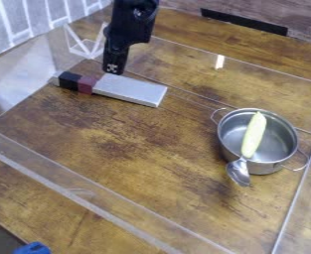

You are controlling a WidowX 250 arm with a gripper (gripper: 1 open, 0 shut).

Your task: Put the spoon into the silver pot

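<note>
The gripper (112, 69) has its fingers pressed together and holds nothing; it hangs above the left end of the flat grey block (128, 91), near a dark red piece (76, 80). Well apart, at the right, stands the silver pot (257, 139). The spoon (249, 144) lies across it: the yellow handle points up and away inside, and the metal bowl hangs over the near rim onto the wooden table (118, 149).

Silver pot (258, 140): small, round, shiny steel, low walls, upright on the wooden surface (131, 149) at right. Spoon (249, 145): pale-yellow handle lies inside the pot, tilted across it; metal bowl end hangs over the pot's near rim, down by the surface.
</note>
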